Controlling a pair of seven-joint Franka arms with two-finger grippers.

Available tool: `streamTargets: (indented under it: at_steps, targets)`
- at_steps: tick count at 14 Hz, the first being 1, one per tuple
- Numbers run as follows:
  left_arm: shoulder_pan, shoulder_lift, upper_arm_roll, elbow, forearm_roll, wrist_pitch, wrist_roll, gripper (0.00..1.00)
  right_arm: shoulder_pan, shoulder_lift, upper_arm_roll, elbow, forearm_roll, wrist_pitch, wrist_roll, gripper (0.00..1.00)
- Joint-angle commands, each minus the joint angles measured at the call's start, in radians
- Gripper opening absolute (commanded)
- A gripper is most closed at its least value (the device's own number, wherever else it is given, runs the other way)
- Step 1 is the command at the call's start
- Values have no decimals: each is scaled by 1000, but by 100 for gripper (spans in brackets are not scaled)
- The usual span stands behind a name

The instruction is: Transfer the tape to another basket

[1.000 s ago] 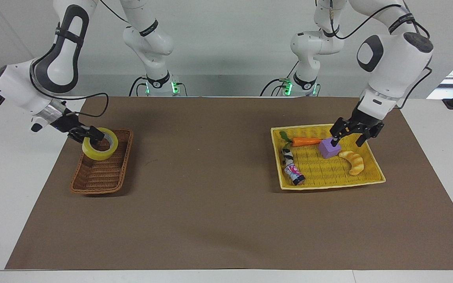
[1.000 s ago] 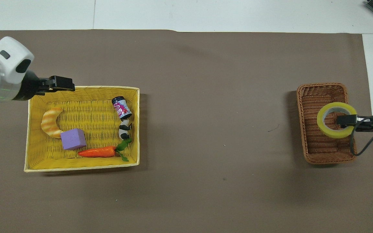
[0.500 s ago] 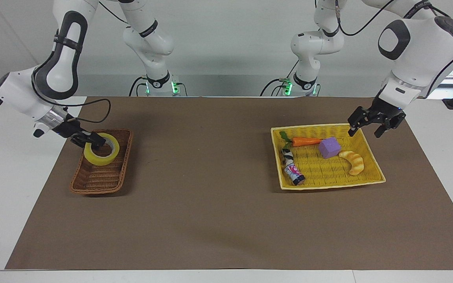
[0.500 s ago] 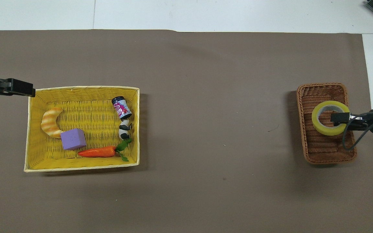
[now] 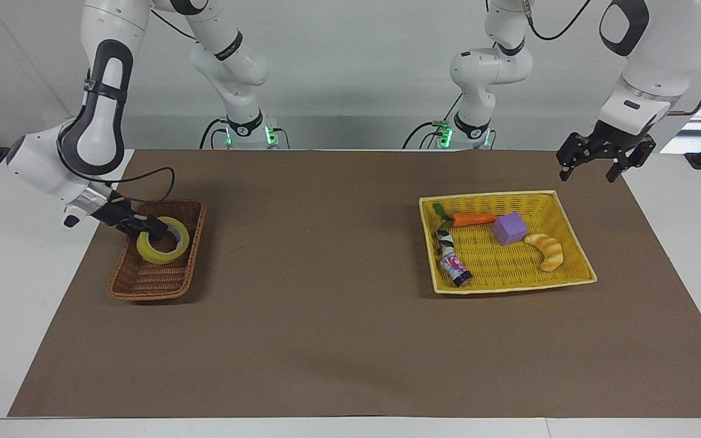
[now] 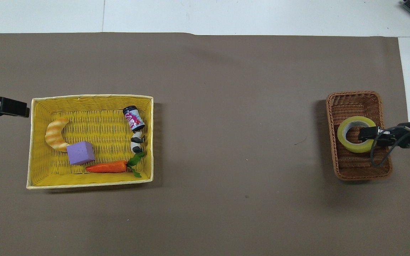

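The yellow tape roll (image 5: 168, 258) lies low inside the brown wicker basket (image 5: 149, 283) at the right arm's end of the table. My right gripper (image 5: 154, 231) is opening on the roll's wall, with one finger inside the core. In the overhead view the tape (image 6: 341, 135) sits in the middle of the basket (image 6: 354, 167), with the right gripper (image 6: 363, 135) on the roll's side toward the table's edge. My left gripper (image 5: 591, 167) is open and empty, raised over the brown mat beside the yellow tray's corner; it shows at the overhead view's edge (image 6: 23, 108).
A flat yellow woven tray (image 5: 509, 198) at the left arm's end holds a purple cube (image 5: 510, 229), a toy carrot (image 5: 472, 219), a croissant (image 5: 546, 250), a small can (image 5: 455, 269) and a striped toy. A brown mat (image 5: 326, 274) covers the table.
My right gripper has lowered the tape from above the basket down into it. My left gripper has risen and drawn back from over the purple cube to outside the yellow tray.
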Motion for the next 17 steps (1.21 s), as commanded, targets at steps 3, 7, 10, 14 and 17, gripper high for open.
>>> streamTargets:
  at_steps: [3, 7, 10, 14, 17]
  targets:
    - [25, -37, -2, -51, 16, 17, 26, 100, -19, -7, 9, 38, 62, -4, -43, 100]
    - [23, -31, -2, -40, 14, 16, 15, 100, 0, -26, 9, 130, 19, 4, -30, 100]
    - [25, -30, -2, -40, 14, 17, 13, 100, 67, -29, 11, 234, -192, 5, 44, 100]
    - [25, -30, -2, -40, 14, 17, 13, 100, 220, -82, 13, 255, -395, -2, 319, 100]
    - [25, -30, -2, -40, 14, 17, 13, 100, 309, -131, 14, 248, -452, -45, 533, 100]
